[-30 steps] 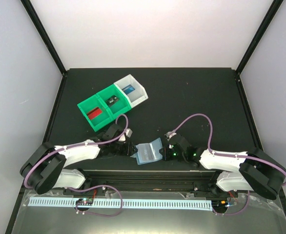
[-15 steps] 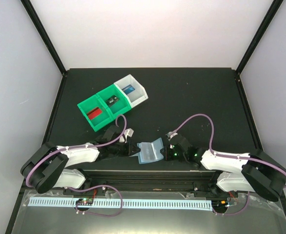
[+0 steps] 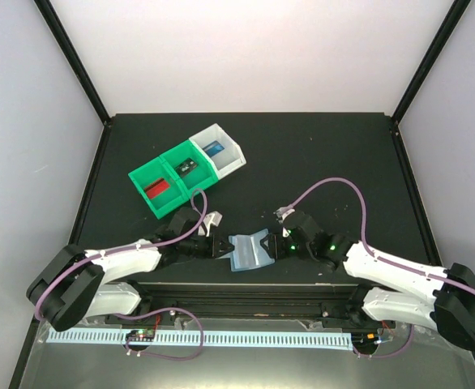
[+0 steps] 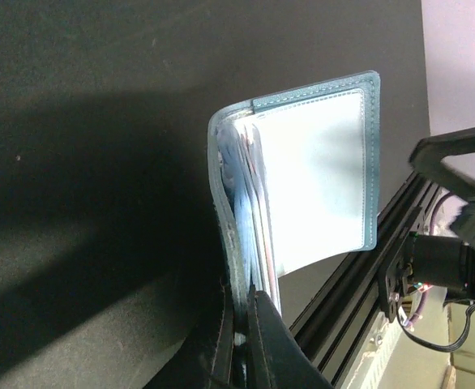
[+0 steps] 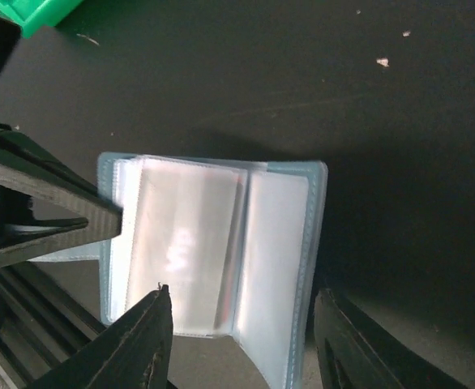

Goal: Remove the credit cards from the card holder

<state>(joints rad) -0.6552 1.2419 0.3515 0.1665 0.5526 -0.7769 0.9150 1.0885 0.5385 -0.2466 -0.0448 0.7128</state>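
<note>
Pale blue translucent plastic: the card holder (image 3: 250, 250) lay opened close to the near edge of the black worktop (image 3: 335, 154), about midway along it, just beyond the black rail (image 3: 246, 285) that runs along that edge.

I had the left gripper (image 3: 220, 247) clamped on the holder's left edge. In the left wrist view its jaws were almost together, with the plastic pinched between them and one panel standing up off the surface. The right gripper (image 3: 275, 246) sat at the holder's right edge with its fingers (image 5: 144, 340) spread wide, gripping nothing. From its wrist camera the holder lay ahead of them, and I could not tell if there was contact. The inner sleeves read pale and cloudy; I could not make out what they held.

Room to move: open black surface ran from the holder to the far edge and to the far right corner.

Containers: a green bin (image 3: 150, 172) with two compartments and a white bin (image 3: 233, 156) stood in a slanted row toward the far left corner, well apart from the holder.
- Green, left compartment: red card (image 3: 156, 189).
- Green, right compartment: black card (image 3: 186, 166).
- White: blue card (image 3: 214, 149).
</note>
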